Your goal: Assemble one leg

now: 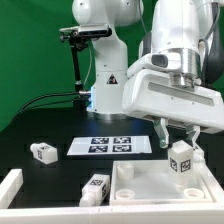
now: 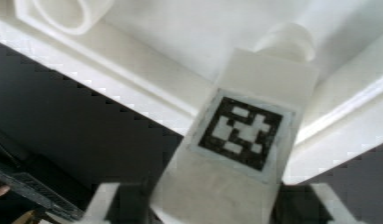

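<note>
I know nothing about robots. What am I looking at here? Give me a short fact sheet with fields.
end effector: two-finger end effector, shut on one leg
held leg: small white plastic oblong peg with a black-and-white square marker, roughly upright
beneath it: wide flat white tabletop piece with raised corners; contact cannot be told
loose legs: two similar pegs, one on the black table, one beside the tabletop piece
marker board: thin flat white sheet with black tags, beyond the tabletop piece

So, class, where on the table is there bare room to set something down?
Bare: the black patch between the far loose leg, the marker board and the near loose leg. Crowded: over the tabletop, where the fingers hold a third leg.
</note>
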You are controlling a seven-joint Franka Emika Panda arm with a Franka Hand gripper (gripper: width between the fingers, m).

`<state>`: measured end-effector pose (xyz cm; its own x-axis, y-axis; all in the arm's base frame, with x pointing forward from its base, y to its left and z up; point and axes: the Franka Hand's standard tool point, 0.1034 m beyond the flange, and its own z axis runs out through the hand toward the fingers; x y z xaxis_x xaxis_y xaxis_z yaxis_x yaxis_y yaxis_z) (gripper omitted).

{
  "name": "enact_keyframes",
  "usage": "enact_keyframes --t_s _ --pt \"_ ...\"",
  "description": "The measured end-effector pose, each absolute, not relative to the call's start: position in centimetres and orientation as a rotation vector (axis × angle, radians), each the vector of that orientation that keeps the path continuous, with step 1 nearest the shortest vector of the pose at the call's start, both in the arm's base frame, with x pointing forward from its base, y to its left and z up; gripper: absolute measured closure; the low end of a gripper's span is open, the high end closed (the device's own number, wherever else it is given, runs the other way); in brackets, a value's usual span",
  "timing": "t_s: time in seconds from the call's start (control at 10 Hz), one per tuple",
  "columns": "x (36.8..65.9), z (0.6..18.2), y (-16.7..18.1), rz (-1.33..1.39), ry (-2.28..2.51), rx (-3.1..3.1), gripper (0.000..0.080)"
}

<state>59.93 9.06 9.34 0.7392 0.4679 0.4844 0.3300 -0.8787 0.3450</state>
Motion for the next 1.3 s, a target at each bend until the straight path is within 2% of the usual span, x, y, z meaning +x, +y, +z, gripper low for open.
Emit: enact_keyframes --t_s 0.3,0.6,0.9,1.3 --pt "60.2 10.3 9.8 0.898 0.642 2.672 0.0479" --pt "62.2 12.8 7.8 0.929 0.651 2.65 0.0479" --pt "63.1 12.9 8.4 0.927 0.645 2.663 0.0479" --pt "63.0 11.5 10.3 0.921 0.665 2.668 0.0479"
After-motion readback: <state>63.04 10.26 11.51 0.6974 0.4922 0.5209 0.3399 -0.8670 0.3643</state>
